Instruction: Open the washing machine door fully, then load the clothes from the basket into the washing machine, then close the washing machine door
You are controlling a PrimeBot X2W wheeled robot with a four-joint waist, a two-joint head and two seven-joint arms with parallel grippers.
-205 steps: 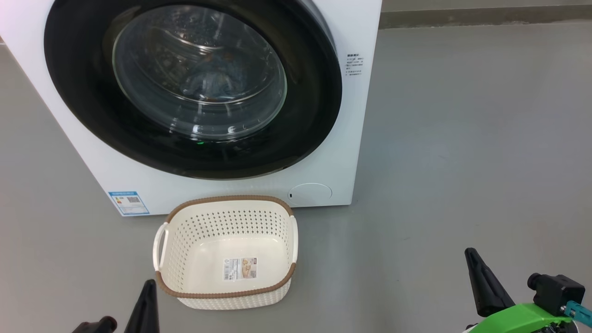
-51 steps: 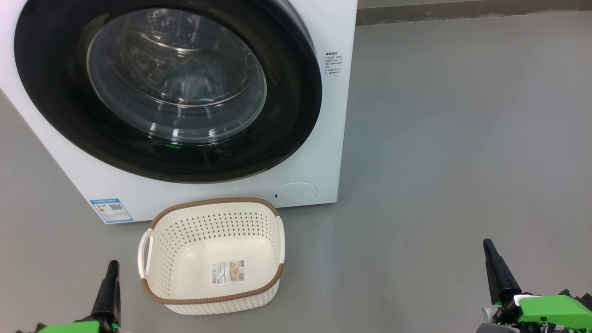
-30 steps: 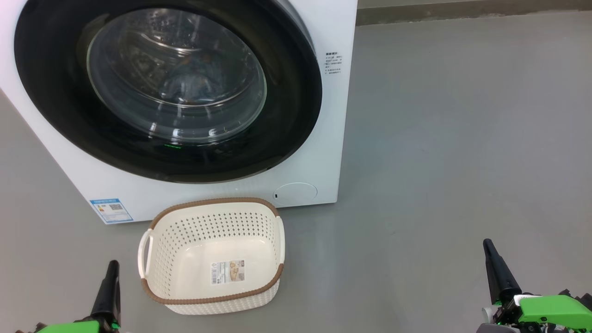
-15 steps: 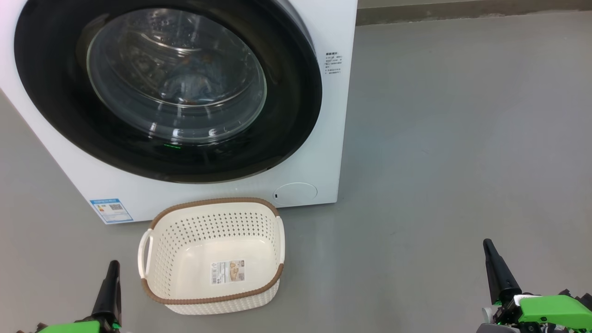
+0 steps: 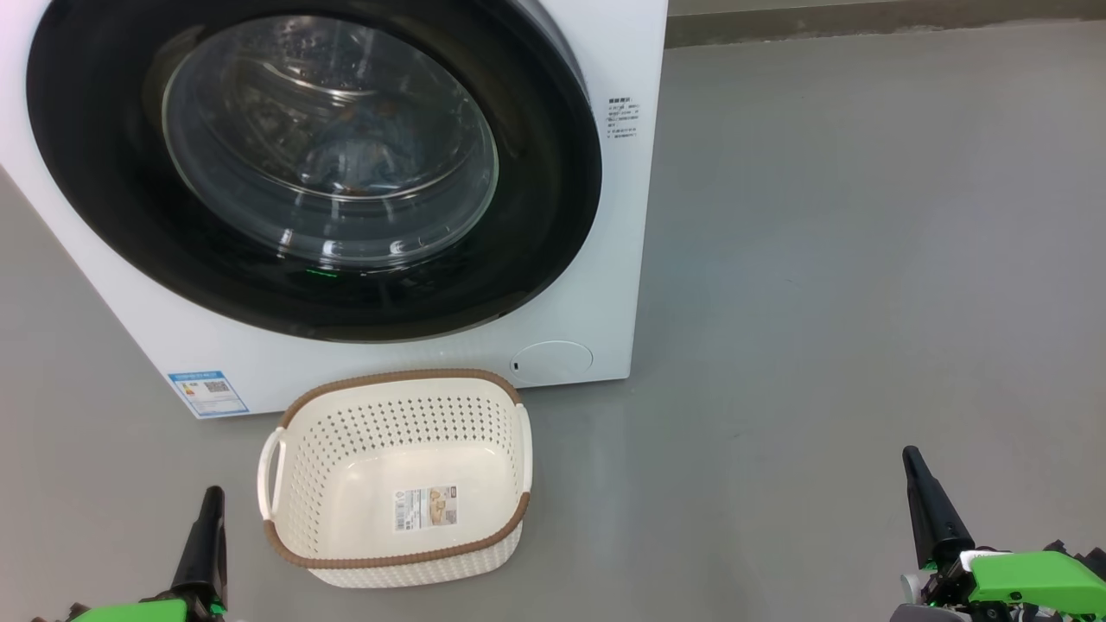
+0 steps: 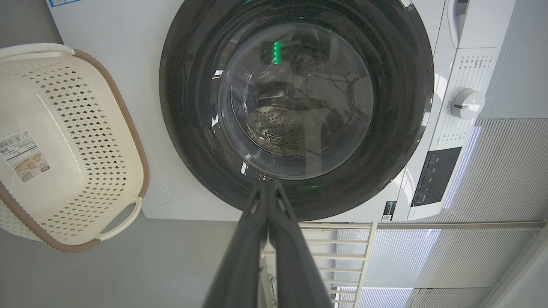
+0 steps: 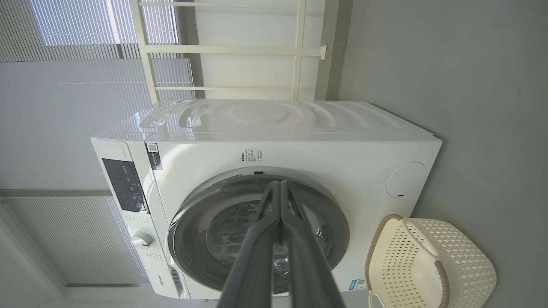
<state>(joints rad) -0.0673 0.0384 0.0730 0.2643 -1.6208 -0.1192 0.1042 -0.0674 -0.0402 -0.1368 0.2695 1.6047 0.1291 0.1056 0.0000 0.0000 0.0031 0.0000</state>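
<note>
At upper left the door is seen closed, basket below empty, left gripper and right gripper with jaws pressed together; task judged finished, no move needed.

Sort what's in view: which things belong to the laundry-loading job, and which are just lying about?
Job: washing machine; washing machine door, shut; basket, empty; clothes, bluish behind the glass; left pincer and right pincer, both shut.
Lying about: white rack; window blinds.

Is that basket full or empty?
Empty: the basket shows a bare cream floor with just a sticker on it.
</note>
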